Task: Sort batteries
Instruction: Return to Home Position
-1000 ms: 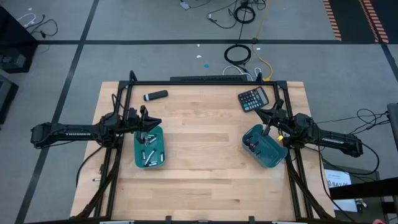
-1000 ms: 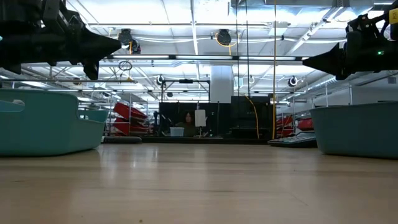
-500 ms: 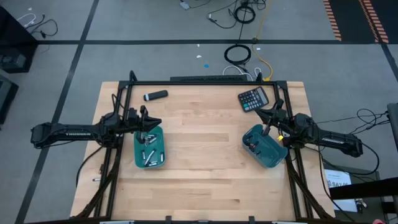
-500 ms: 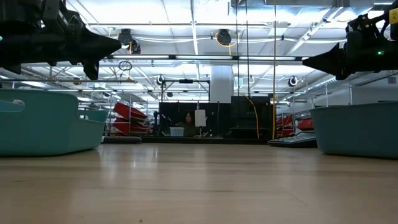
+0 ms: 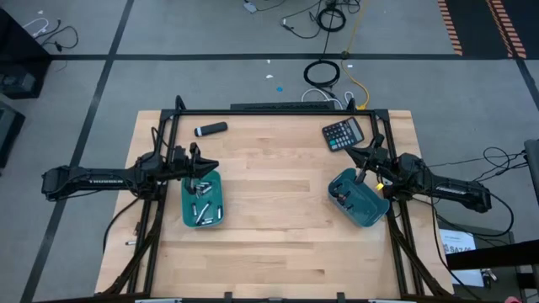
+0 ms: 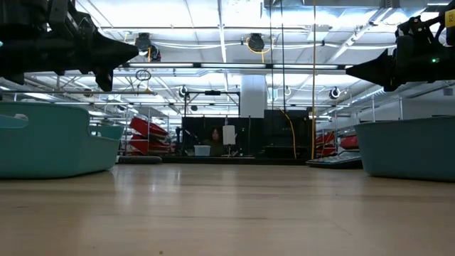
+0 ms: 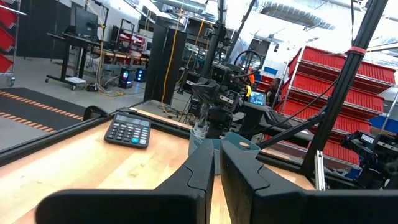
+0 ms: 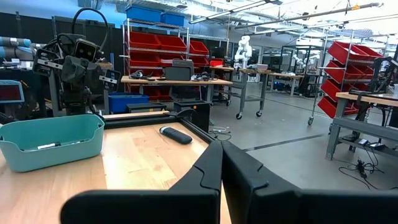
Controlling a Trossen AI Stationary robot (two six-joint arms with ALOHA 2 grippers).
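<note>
Several silvery-grey batteries lie in the teal left bin. A few small dark ones lie in the teal right bin. My left gripper hovers over the left bin's far rim, fingers shut and empty; its wrist view shows them closed, pointing across the table. My right gripper hangs just past the right bin's far rim, also shut and empty. In the low view both grippers are well above the tabletop.
A black calculator lies near the far right corner and a black-and-grey marker-like cylinder near the far left. Bare wood lies between the two bins. A black frame rail runs along the far edge.
</note>
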